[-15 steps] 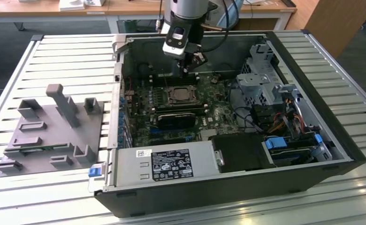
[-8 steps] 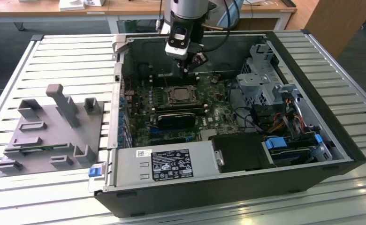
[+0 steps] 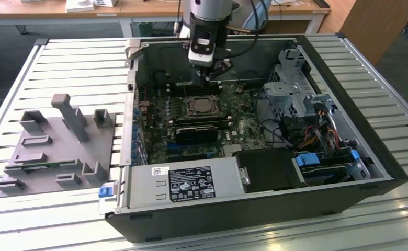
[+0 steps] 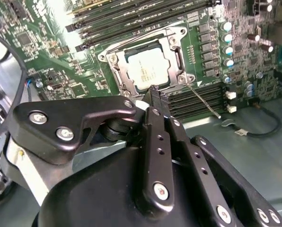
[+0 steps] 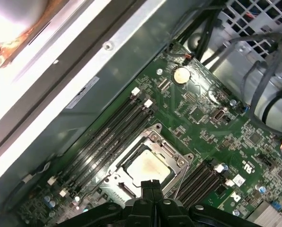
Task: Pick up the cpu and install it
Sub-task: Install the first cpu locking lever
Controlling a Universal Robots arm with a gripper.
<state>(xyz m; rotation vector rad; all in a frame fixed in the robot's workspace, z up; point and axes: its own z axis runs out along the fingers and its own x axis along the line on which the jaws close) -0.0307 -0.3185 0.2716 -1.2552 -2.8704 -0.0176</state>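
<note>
I see my gripper (image 4: 154, 94) pinched narrow, holding nothing, hovering inside the computer case (image 3: 343, 157). Just below its fingertips, the cpu (image 4: 148, 71) sits in the motherboard socket (image 5: 179, 163).

We identify the place as a lab or office test bench. The open PC case (image 3: 260, 130) lies on a slatted metal table (image 3: 78, 63), with a grey fixture (image 3: 57, 146) beside it at the exterior view's left. Behind the table we see wooden desks (image 3: 148, 9) and grey carpet (image 3: 9, 47). The robot arm (image 3: 210, 21) stands over the case.
</note>
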